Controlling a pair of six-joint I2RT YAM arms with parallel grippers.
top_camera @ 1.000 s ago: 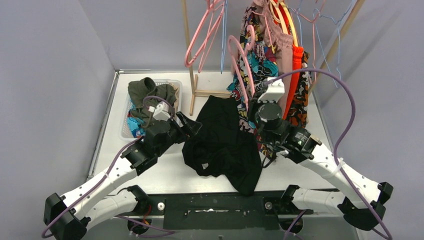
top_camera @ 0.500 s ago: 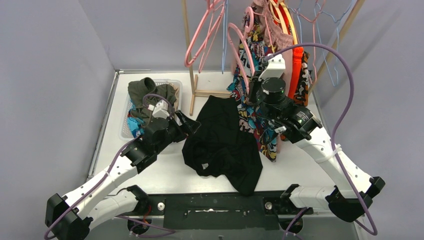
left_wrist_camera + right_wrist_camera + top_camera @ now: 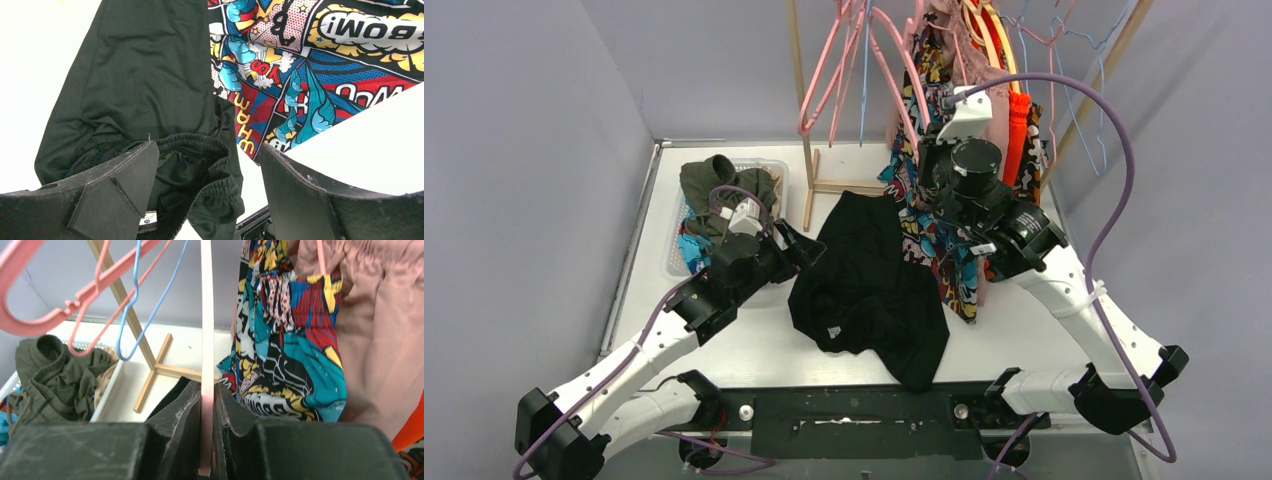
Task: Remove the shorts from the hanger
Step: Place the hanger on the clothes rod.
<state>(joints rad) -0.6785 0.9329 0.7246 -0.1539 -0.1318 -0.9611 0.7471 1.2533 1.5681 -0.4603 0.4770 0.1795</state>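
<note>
The black shorts (image 3: pixel 864 285) lie crumpled in the middle of the surface (image 3: pixel 1024 320), free of any hanger, with the elastic waistband bunched at the left edge of the heap. Judging by that, this pair is already removed and only needs putting away.

The left gripper (image 3: pixel 809 250) hovers just beside that waistband with its jaws wide apart and nothing between them. The left wrist view shows the gathered black waistband (image 3: pixel 190 150) right below the gap, a likely line-up for picking the pair up.

Just right of the black pair, the comic-print shorts (image 3: pixel 939 250) hang from the wooden rack (image 3: pixel 809 170), the hem reaching down to the surface. Beside them on the rack hang the dusty pink shorts (image 3: pixel 380 340) and an orange pair (image 3: pixel 1019 130), so several pairs are not yet taken down.

The right gripper (image 3: pixel 208 387) is raised in front of the comic-print pair, its jaws clamped on the thin bar of a pink hanger (image 3: pixel 207 315). The hanger arcs up toward the rack top and looks bare, so it is probably held high to be hooked back there.

At the far left a basket (image 3: pixel 774 165) holds olive green shorts (image 3: pixel 714 185) piled over other fabric, seemingly the drop-off for finished pairs.
</note>
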